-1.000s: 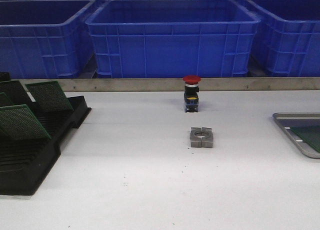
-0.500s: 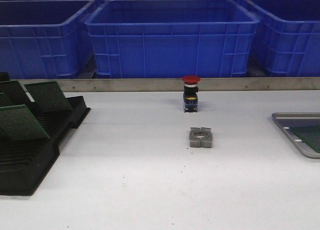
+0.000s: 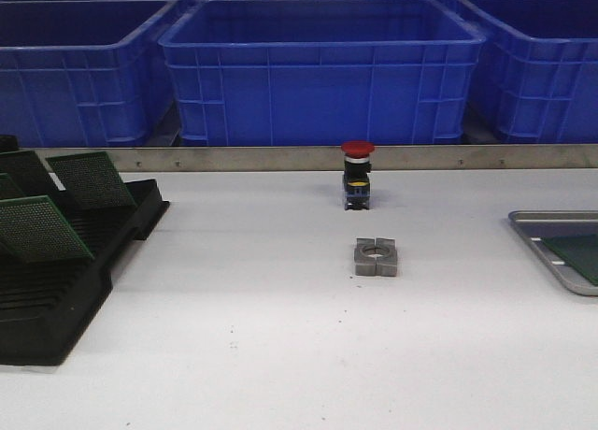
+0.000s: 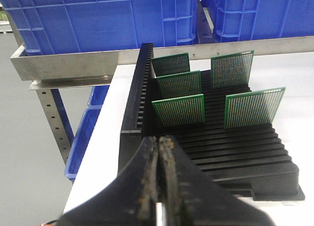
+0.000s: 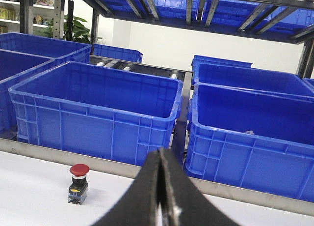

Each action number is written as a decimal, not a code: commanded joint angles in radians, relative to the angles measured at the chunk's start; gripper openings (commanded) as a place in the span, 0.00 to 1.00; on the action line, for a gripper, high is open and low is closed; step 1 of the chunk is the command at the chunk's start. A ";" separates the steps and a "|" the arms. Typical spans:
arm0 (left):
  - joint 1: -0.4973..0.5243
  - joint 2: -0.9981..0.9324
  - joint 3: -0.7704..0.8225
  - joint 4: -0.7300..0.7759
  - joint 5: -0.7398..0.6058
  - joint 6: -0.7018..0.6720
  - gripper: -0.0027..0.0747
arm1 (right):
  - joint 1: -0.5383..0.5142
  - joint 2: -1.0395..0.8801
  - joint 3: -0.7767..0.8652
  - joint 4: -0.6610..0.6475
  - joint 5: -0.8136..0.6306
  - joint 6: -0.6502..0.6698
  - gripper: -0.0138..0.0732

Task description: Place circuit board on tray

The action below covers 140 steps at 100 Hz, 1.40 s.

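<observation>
Several green circuit boards (image 3: 42, 226) stand upright in a black slotted rack (image 3: 56, 299) at the table's left; they also show in the left wrist view (image 4: 179, 109). The grey metal tray (image 3: 553, 252) lies at the right edge, cut off by the frame, with a green circuit board (image 3: 581, 254) lying flat in it. My left gripper (image 4: 160, 142) is shut and empty, just short of the rack's (image 4: 211, 147) near end. My right gripper (image 5: 161, 152) is shut and empty, held above the table. Neither gripper shows in the front view.
A red-capped push button (image 3: 357, 176) stands at the table's middle back, also in the right wrist view (image 5: 78, 183). A grey metal block with a round hole (image 3: 376, 257) lies in front of it. Blue plastic bins (image 3: 322, 70) line the shelf behind a metal rail (image 3: 280, 158).
The view shifted slightly between the earliest frame and half a second ago. The board in the tray lies in the same place as half a second ago. My left gripper moved down and turned a little; nothing else moved.
</observation>
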 commanded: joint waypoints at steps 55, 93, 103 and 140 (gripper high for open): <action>-0.001 -0.032 0.029 -0.002 -0.078 -0.009 0.01 | 0.000 0.013 -0.027 0.015 -0.021 -0.005 0.08; -0.001 -0.032 0.029 -0.002 -0.078 -0.009 0.01 | 0.000 0.013 -0.027 0.015 -0.105 -0.005 0.08; -0.001 -0.032 0.029 -0.002 -0.078 -0.009 0.01 | 0.000 0.013 -0.026 0.012 -0.188 -0.005 0.08; -0.001 -0.032 0.029 -0.002 -0.078 -0.009 0.01 | 0.000 0.012 0.130 -0.815 -0.231 0.881 0.08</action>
